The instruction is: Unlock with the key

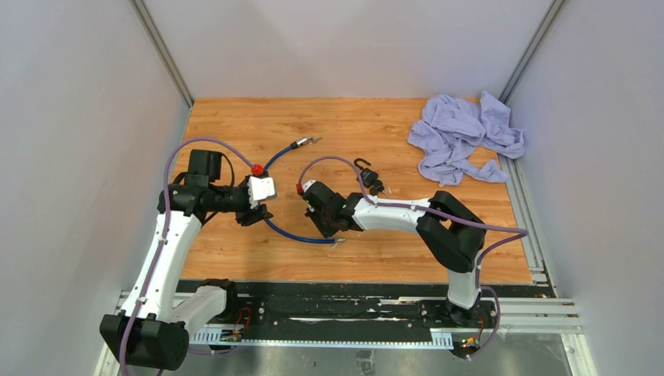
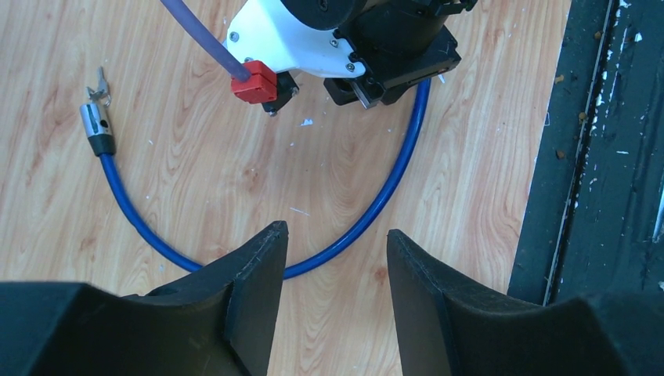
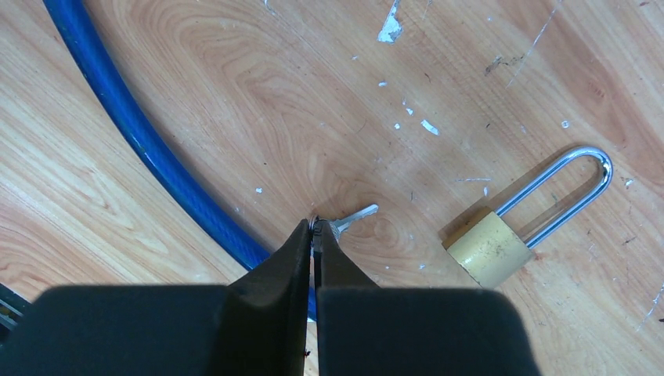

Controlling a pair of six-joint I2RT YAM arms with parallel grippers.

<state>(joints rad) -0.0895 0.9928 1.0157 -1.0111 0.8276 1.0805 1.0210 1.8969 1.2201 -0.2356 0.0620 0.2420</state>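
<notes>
Cloth [image 1: 462, 137] in pale lilac lies crumpled at about 1 o'clock on the wooden tabletop [image 1: 352, 125], well apart from both arms. A blue cable [image 1: 291, 236] loops across the middle, and its metal plug [image 1: 305, 143] rests toward 12 o'clock. The cable curves under the open fingers of the left pincer [image 2: 335, 232], then runs on just beside the tips of the right pincer [image 3: 315, 235], at their 9 o'clock. A dark hooped thing [image 1: 366, 174] sits near the right arm's forearm, too small from overhead to name.

From overhead the right arm covers its own fingertips and whatever they hold. In the right wrist view the key's head is buried between the fingers, and the cable's run is cut off by the pincer body.

The left pincer stands roughly half open with nothing in it. The right pincer is closed tight on the key [image 3: 356, 214], whose silvery blade sticks out toward 2 o'clock, low over the wood. The padlock [image 3: 489, 249] lies flat at 3 o'clock from those tips, with bare wood between. It has a brass body and a bright steel shackle [image 3: 564, 188] pointing toward 1 o'clock. I cannot tell whether the shackle is latched.
</notes>
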